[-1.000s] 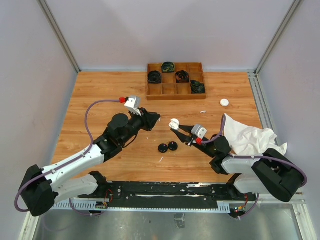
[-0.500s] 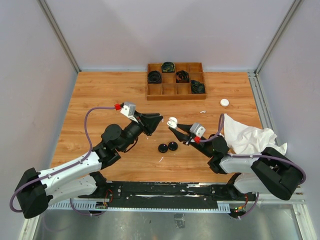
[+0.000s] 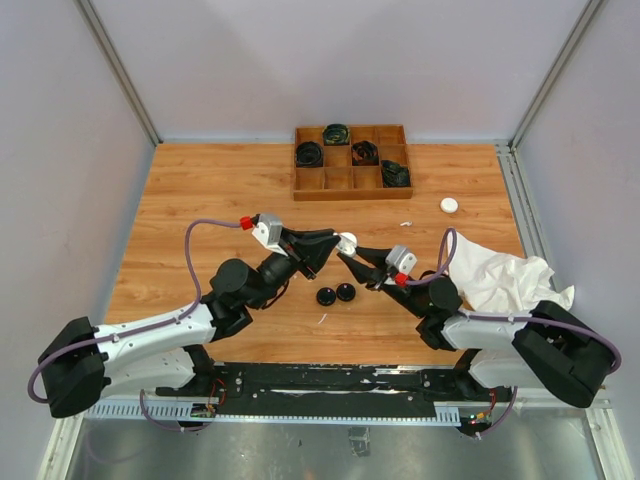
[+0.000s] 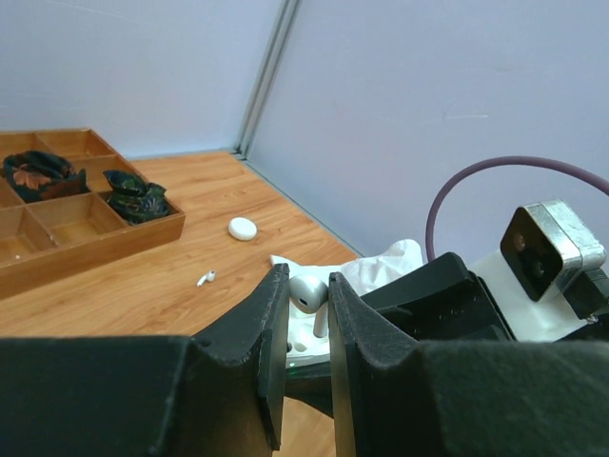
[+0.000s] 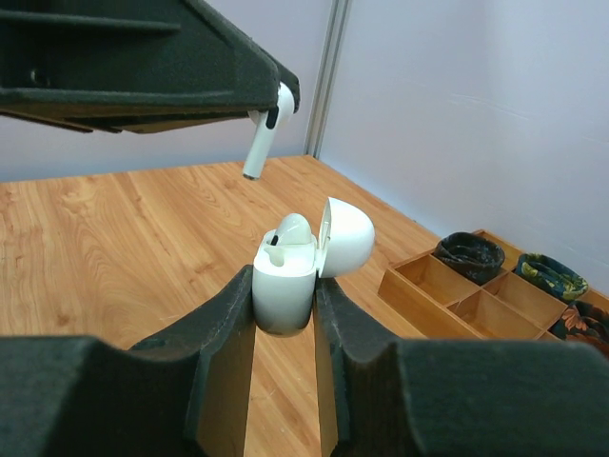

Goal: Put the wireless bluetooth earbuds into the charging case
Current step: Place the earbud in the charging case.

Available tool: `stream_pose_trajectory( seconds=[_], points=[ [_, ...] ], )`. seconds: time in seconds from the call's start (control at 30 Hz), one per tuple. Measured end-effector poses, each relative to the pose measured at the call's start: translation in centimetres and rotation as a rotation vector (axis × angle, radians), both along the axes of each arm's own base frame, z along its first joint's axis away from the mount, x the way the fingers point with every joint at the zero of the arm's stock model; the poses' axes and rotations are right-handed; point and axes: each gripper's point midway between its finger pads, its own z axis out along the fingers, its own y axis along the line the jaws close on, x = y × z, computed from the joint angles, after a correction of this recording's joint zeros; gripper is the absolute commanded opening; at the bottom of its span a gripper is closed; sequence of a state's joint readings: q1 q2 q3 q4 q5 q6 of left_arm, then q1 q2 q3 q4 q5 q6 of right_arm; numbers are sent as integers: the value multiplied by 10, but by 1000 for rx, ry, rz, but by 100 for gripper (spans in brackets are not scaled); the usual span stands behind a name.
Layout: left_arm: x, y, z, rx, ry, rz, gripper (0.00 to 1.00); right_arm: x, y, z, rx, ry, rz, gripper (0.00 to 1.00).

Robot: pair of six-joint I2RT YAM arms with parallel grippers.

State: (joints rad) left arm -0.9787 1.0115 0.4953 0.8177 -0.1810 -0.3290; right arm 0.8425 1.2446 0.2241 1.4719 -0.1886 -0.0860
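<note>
Top external view: pale brown wooden plank table (image 3: 200,200). A dark wooden divided tray (image 3: 350,193) sits at the far edge with coiled dark patterned fabric items in some compartments, and a crumpled white cloth (image 3: 500,275) lies at the right. Two black round puck cases (image 3: 336,294) sit mid-table, and a small white round case (image 3: 449,205) lies near the tray.

Right gripper (image 5: 284,290): jaws clamped on the lower body of the white glossy rounded charging case (image 5: 284,276). It is held upright off the table with the lid hinged open. One white earbud (image 5: 293,228) is already seated inside.

Left gripper (image 4: 309,295): jaws nearly closed, pinching the bulb of a second small white stemmed earbud (image 5: 262,143). The stem hangs free, slightly tilted, above and just beside the open case, not touching it. A loose white bud (image 4: 205,278) lies on the table near the tray.

Handling, judged: the earbud is light, rigid and slick, so it could twist or pop out of the pinch. Holding the bulb leaves the stem free to lead into the well. The case is light and smooth, and the low grip keeps the lid clear.

Pose: both arms reach inward, raised and extended, tips meeting over mid-table
</note>
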Motion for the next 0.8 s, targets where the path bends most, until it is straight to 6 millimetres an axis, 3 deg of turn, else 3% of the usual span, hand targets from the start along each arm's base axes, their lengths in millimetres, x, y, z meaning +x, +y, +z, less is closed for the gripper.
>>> stream_pose_trajectory(
  seconds=[0.8],
  points=[
    [1,-18,-14,36,-56,34,18,-3,-6,18,49,-23,-8,19]
  ],
)
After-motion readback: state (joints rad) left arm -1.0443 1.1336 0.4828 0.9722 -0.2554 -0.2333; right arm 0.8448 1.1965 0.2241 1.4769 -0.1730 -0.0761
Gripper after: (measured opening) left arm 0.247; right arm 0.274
